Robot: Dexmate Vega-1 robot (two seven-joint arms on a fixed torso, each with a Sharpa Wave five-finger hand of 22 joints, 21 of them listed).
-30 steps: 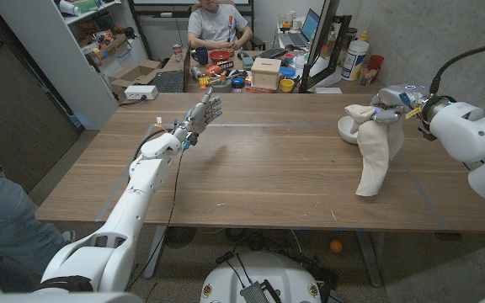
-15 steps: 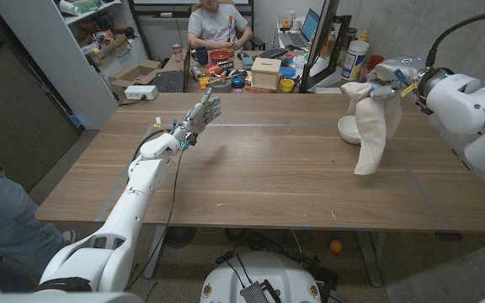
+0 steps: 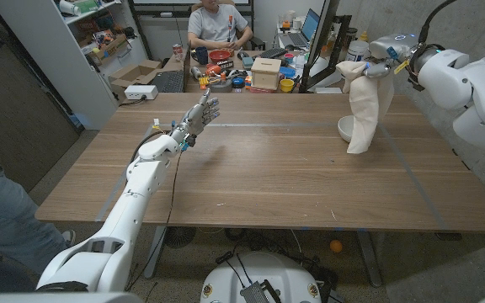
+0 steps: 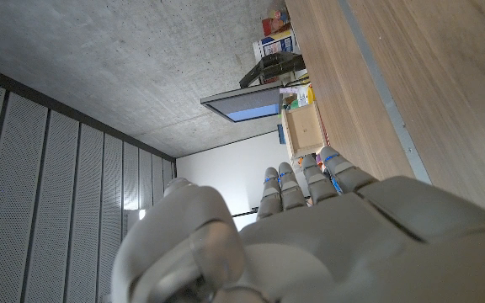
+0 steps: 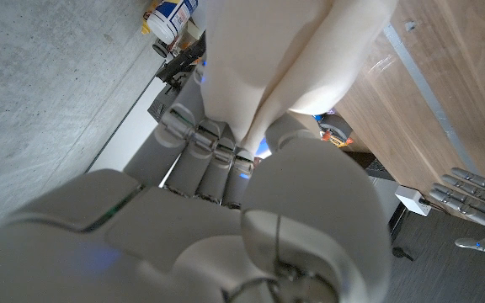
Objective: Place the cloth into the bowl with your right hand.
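Cream fabric cloth (image 3: 367, 105) hangs in the air, grasped at its top by the right hand (image 3: 379, 57), lower end dangling just beside the small white round bowl (image 3: 347, 129) on the wooden desk (image 3: 259, 168). Left hand (image 3: 202, 112) released, fingers apart, raised above the desk's far left.

The head view looks down from high over the whole wooden counter (image 3: 268, 168), with the left arm entering from the bottom left corner, the right arm from the upper right edge, and the room behind it. The left wrist view sits very close behind the left robot hand (image 4: 310, 244) and looks along it, turned so the counter stands at the side. The right wrist view is just behind the right robot hand (image 5: 226, 219); it shares the counter and the left robot hand with the head view.
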